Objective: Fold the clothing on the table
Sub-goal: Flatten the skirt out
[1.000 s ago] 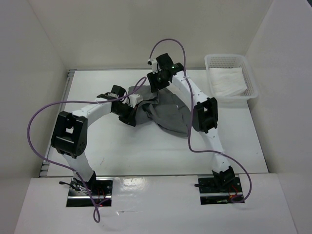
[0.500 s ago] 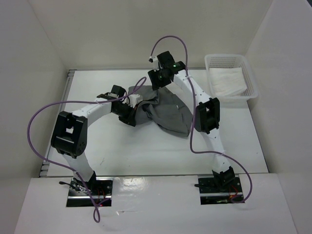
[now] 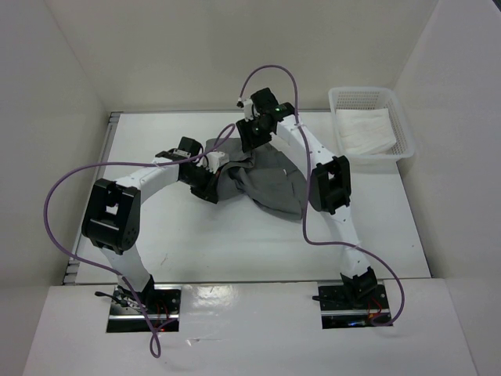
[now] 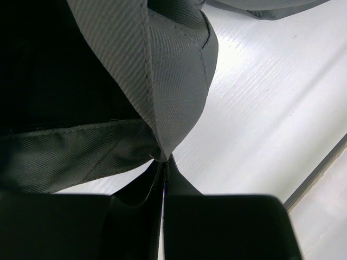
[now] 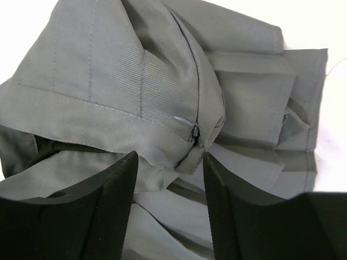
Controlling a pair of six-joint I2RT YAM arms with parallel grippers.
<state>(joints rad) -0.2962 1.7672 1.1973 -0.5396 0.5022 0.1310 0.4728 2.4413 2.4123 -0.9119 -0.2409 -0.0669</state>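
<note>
Left wrist, left hand (image 4: pixel 162 167) pinching grey skirt (image 4: pixel 173 70); right hand (image 5: pixel 169 158) half-open astride it, seemingly not gripping

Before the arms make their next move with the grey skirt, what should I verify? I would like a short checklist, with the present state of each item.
1. Left gripper grips the skirt: ok, shut on a fold of it.
2. Right gripper ready to grasp: ok, jaws apart, with the waistband end below the zip pull showing between its fingers.
3. Right gripper holds fabric: not ok, nothing pinched yet.
4. Skirt lies flat on the table: not ok, it is bunched.
5. Basket with the white cloth stands apart from the skirt: ok.
6. How many layers the left gripper pinches: cannot tell.
</note>
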